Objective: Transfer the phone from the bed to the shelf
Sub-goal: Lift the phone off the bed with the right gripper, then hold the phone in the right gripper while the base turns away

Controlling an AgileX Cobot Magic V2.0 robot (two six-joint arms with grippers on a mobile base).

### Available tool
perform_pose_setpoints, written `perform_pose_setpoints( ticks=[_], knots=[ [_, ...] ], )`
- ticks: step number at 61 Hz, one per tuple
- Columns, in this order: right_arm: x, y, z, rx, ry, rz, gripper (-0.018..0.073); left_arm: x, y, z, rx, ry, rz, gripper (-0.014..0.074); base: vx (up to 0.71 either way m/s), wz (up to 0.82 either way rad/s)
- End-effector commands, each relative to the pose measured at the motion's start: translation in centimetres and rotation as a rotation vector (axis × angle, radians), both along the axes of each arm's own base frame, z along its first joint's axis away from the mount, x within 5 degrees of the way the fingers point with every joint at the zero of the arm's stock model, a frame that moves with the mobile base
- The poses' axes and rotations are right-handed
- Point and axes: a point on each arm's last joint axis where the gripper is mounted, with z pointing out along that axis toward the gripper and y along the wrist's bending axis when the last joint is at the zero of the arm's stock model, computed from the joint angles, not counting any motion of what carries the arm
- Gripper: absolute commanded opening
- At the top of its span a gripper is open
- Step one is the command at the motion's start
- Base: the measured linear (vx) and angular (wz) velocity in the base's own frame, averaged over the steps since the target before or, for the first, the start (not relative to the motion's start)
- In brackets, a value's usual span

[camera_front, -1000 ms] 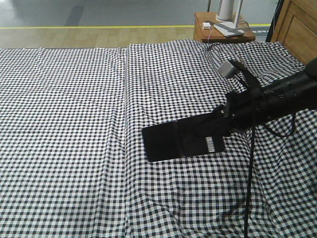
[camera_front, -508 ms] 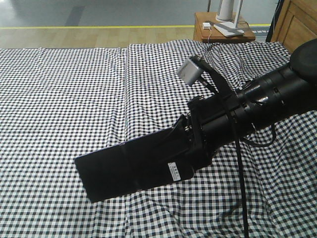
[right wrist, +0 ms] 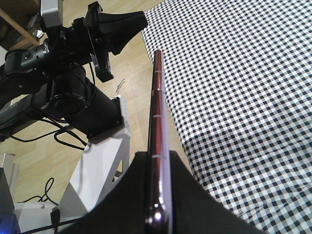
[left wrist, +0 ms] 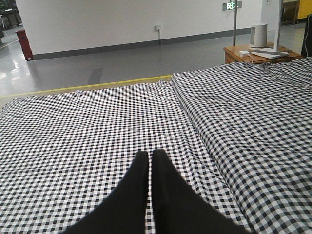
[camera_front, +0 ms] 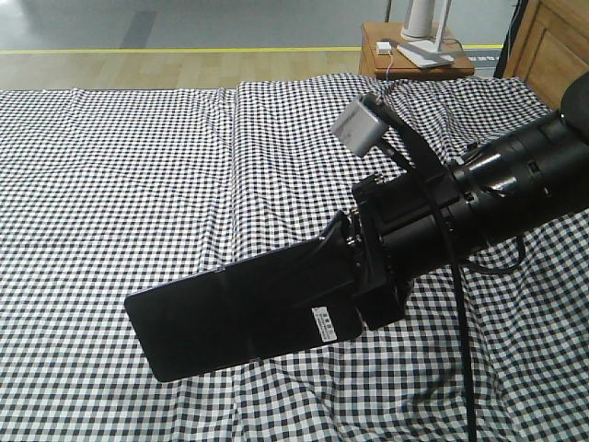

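Looking over the bed, wrinkled in small black-and-white checks, bordering grey floor and a reddish-brown bedside table at upper right. Gripping the phone by its stickered end with the right gripper at lower centre: thin, glossy, black, creased, pinkish-edged. Pressing the left gripper closed on nothing. Hanging clear of the bed now, having already been held in the air a second ago, and reaching further left

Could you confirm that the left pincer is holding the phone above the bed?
Not quite: the right pincer holds the phone above the bed, as the right wrist view shows. The left pincer is shut on nothing.
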Motion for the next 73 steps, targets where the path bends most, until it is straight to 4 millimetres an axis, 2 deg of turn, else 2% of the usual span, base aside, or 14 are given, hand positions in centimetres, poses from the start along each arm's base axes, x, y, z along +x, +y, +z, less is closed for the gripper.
perform_pose_setpoints(
  ticks=[1,73],
  knots=[
    [-1.40,-0.02,2.23,0.093,0.006,0.055,-0.0001,-0.13,-0.05,1.59,-0.009,-0.110,-0.006,0.0001,0.00,0.00],
    [-1.39,-0.02,2.23,0.092,0.004,0.055,-0.0001,-0.13,-0.05,1.59,-0.009,-0.110,-0.006,0.0001,-0.01,0.05]
  ],
)
